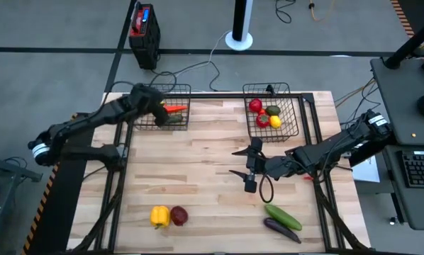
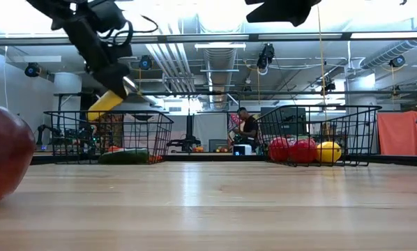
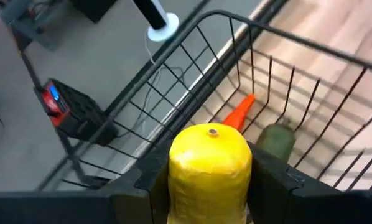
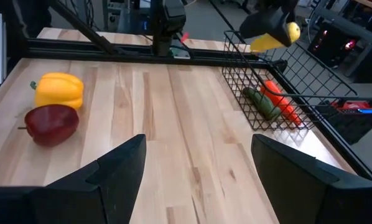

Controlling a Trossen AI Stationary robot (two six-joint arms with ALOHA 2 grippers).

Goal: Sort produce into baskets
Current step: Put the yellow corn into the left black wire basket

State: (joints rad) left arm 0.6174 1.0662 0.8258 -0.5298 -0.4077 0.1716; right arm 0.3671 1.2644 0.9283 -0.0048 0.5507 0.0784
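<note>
Hanging over the left basket [image 1: 171, 113], the left gripper [image 1: 155, 101] had its two dark fingers [image 3: 270, 180] closed against the sides of a yellow piece of produce [image 3: 209, 168]; the piece was smooth, rounded and oblong, with a small brownish nub at its free end; its long axis ran straight out from between the fingers, and in the low view it [image 2: 105, 104] slanted down toward the basket, above the wire rim; what kind of fruit or vegetable it was could not be told. Below it in the same basket lay an orange carrot [image 3: 237, 112] and a dull green cucumber [image 3: 275, 139], side by side against the mesh wall, the carrot's narrow tip toward the basket's corner.

The right basket [image 1: 286, 93] held red tomatoes [image 1: 255, 106], a yellow lemon [image 1: 275, 122] and a darker greenish piece. On the near part of the wooden table [image 1: 198, 177] a yellow pepper [image 1: 159, 216] touched a dark red piece [image 1: 179, 215]; well apart from them a green cucumber [image 1: 283, 216] and a purple eggplant [image 1: 281, 228] lay parallel, both slanted across the boards.

The right gripper [image 1: 247, 171] hovered near the table's middle, fingers spread wide and holding nothing.
</note>
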